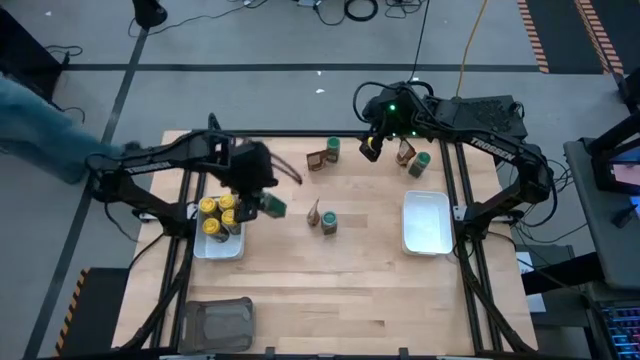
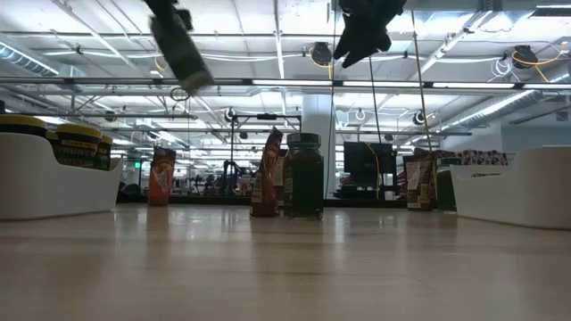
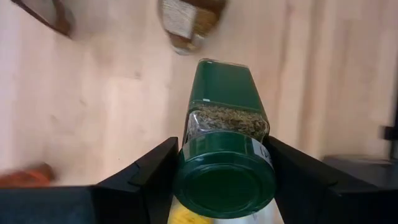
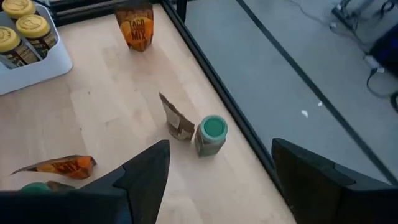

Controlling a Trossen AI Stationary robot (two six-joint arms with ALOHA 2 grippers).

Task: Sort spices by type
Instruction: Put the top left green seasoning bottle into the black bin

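Note:
My left gripper (image 1: 266, 205) hangs above the table beside the left white tray (image 1: 200, 250), shut on a green-lidded spice jar (image 3: 225, 118). In the low view the jar (image 2: 183, 55) shows high and tilted. Yellow-lidded jars (image 1: 218, 214) stand in that tray. My right gripper (image 1: 372, 149) hovers open near the far edge and touches nothing. Standing on the table are green-lidded jars (image 1: 333, 148) (image 1: 420, 163) (image 1: 328, 222) and brown-orange packets (image 1: 318, 160) (image 1: 405, 152) (image 1: 313, 212). My left gripper pinches the jar's upper end, just below the green lid (image 3: 224, 183), between its two fingers (image 3: 152, 177), one on each side. The fingers come from above, slanting steeply down. The jar is lifted clear of the table, lid up, its base tilted away from the fingers.
A second white tray (image 1: 425, 222) sits at the table's right. A dark grey tray (image 1: 218, 322) lies at the near left corner. The near part of the wooden table (image 1: 340, 290) is mostly bare. Black frame rails run along the table's sides.

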